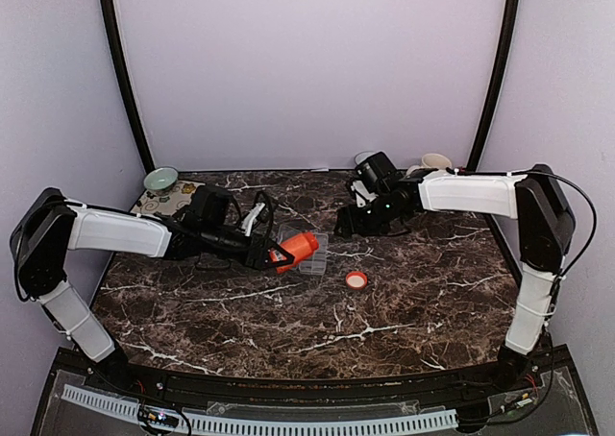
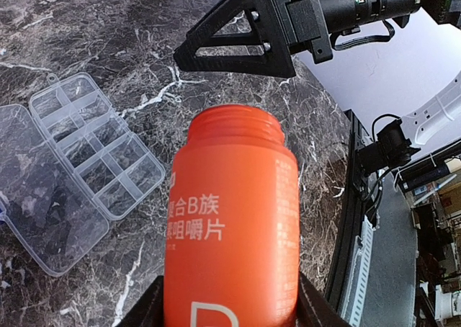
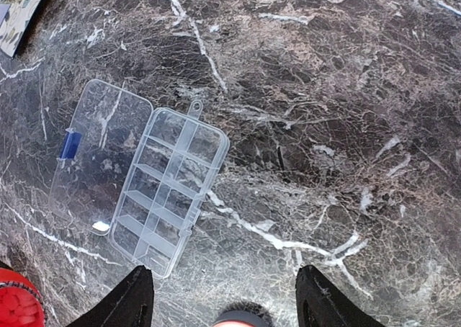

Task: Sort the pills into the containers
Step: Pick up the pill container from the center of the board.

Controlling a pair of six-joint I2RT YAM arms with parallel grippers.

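My left gripper (image 1: 279, 256) (image 2: 230, 302) is shut on an orange bottle (image 1: 299, 248) (image 2: 232, 219). The bottle is uncapped and lies tilted, its open mouth pointing away over the marble. The containers are one clear organiser box (image 1: 313, 259) (image 2: 97, 150) (image 3: 171, 189) lying open with its lid (image 2: 39, 204) (image 3: 101, 150) flat beside it; its compartments look bare. The bottle's cap (image 1: 356, 279) (image 3: 238, 318) lies on the table to the right of the box. My right gripper (image 1: 346, 227) (image 3: 227, 298) hangs open above the table, nothing between its fingers. No pills are in view.
A green bowl (image 1: 160, 179) and a patterned mat (image 1: 168, 202) sit at the back left. A pale bowl (image 1: 435, 161) stands at the back right behind the right arm. Dark marble runs to the table's front edge (image 1: 307, 364).
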